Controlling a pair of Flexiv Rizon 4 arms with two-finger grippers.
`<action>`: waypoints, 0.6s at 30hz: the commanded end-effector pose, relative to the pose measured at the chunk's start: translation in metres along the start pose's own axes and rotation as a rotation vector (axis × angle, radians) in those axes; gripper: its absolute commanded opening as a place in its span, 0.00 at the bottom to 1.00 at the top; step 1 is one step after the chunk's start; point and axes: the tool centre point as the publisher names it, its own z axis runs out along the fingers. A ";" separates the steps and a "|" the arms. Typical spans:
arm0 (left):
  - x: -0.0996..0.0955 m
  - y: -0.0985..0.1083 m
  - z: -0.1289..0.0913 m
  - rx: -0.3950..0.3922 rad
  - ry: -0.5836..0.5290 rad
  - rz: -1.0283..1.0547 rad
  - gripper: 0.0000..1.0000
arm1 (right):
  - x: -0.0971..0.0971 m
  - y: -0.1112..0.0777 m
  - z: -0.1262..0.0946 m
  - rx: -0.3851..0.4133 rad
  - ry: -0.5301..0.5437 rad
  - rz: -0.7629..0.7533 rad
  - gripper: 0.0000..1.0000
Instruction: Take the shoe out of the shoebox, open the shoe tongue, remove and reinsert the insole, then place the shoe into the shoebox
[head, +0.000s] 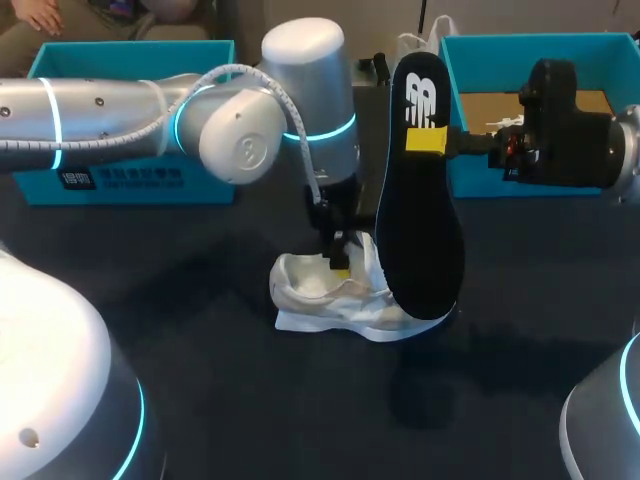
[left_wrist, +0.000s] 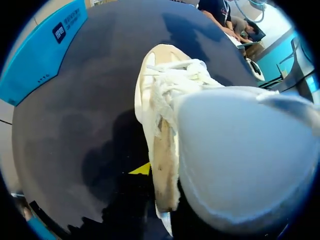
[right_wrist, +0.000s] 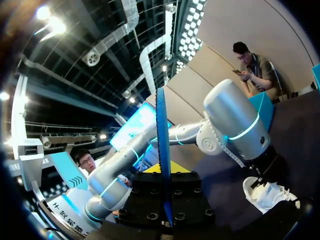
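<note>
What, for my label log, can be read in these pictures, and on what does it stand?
Insole: a white logo mark near its upper end; a sign, no readable words.
Left teal box: white print on its front, too small and blurred to read.
Nothing else readable.

Head view from my remote station: the black insole (head: 420, 200) bears a white logo mark near its upper end. The left blue box (head: 200, 185) has a strip of small white print on its front wall, too small for me to read. In my left wrist view that box (left_wrist: 45, 60) shows a dark label with white print, also illegible.
</note>
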 end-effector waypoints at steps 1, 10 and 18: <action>-0.002 0.002 -0.003 -0.007 0.030 0.047 0.00 | 0.000 -0.001 0.001 -0.001 -0.001 0.000 0.00; 0.006 0.006 -0.022 -0.044 0.246 0.356 0.00 | 0.000 -0.001 0.001 -0.001 -0.001 0.000 0.00; 0.007 0.003 -0.046 -0.122 0.368 0.708 0.00 | 0.000 -0.001 0.001 -0.001 -0.001 0.000 0.00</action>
